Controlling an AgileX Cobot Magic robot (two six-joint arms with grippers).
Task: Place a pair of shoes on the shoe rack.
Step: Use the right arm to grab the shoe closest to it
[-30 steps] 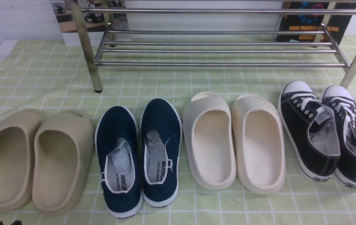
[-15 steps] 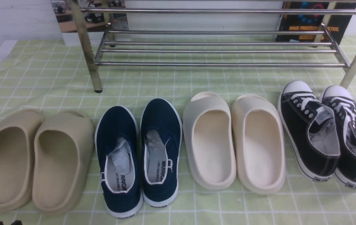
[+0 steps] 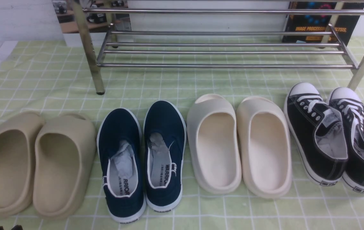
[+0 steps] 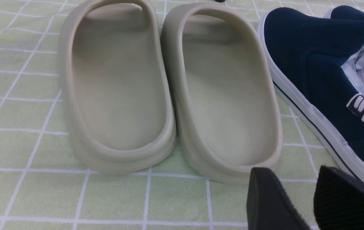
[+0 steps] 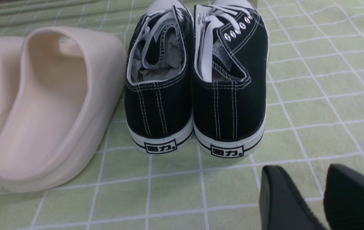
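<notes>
The pair of shoes, two black lace-up sneakers with white toe caps, stands side by side at the right of the checked cloth, toes toward the rack: one sneaker (image 3: pixel 316 140) (image 5: pixel 159 95), the other (image 3: pixel 359 143) (image 5: pixel 233 95). The shoe rack (image 3: pixel 226 66), chrome tubes between angled legs, spans the back and holds nothing. My right gripper (image 5: pixel 303 169) hovers open just behind the sneakers' heels, nothing between its fingers; it is out of the front view. My left gripper (image 4: pixel 292 171) is open and empty behind the tan slippers; only its tips (image 3: pixel 7 227) show at the front view's bottom edge.
In a row left of the sneakers sit cream slippers (image 3: pixel 239 143), navy slip-ons (image 3: pixel 142 156) and tan slippers (image 3: pixel 38 163). The green checked cloth (image 3: pixel 41 80) ends at a white edge on the far left. A dark printed box (image 3: pixel 316 22) stands behind the rack.
</notes>
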